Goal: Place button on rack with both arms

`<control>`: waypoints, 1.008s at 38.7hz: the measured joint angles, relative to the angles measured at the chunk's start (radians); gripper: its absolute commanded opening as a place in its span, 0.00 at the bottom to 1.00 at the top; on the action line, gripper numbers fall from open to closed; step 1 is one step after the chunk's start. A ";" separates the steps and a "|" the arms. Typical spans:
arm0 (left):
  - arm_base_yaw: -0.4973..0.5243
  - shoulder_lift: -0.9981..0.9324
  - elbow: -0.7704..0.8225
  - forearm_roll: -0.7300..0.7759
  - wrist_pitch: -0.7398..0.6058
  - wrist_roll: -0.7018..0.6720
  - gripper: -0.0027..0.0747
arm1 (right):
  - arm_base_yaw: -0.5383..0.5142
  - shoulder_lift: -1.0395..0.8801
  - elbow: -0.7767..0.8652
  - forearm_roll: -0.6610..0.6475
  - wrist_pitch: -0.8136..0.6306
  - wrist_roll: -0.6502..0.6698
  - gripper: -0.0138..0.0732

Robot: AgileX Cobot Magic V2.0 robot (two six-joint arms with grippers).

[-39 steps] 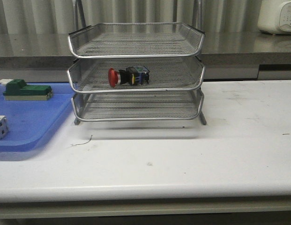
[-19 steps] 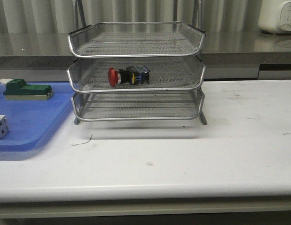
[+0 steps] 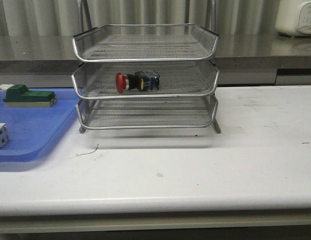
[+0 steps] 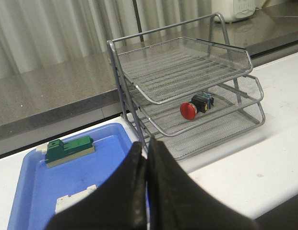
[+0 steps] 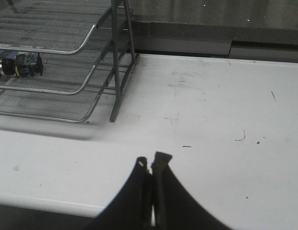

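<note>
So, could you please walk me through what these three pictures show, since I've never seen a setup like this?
Gladly. This is a robot with two arms, each ending in a two-fingered gripper with a small camera on the wrist. The wide picture looks forward over the white table from the robot's own position; neither arm appears in it. The other two come from the wrist cameras, so the dark shapes at their lower edges are the left gripper and the right gripper. Both have their fingers pressed together and hold nothing.

On the table stands a three-tier wire rack. A red-headed button lies on its side in the middle tier. Beside the rack lies a blue tray carrying a green block and a white cube.
</note>
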 measured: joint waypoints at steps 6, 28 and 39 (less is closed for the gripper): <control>0.000 0.000 0.000 0.000 0.000 0.000 0.01 | 0.000 0.000 0.000 0.000 0.000 0.000 0.09; 0.006 0.000 0.102 0.281 -0.121 -0.348 0.01 | 0.000 0.000 0.000 0.000 0.000 0.000 0.09; 0.120 0.000 0.256 0.394 -0.185 -0.466 0.01 | 0.000 0.000 0.000 0.000 0.000 0.000 0.09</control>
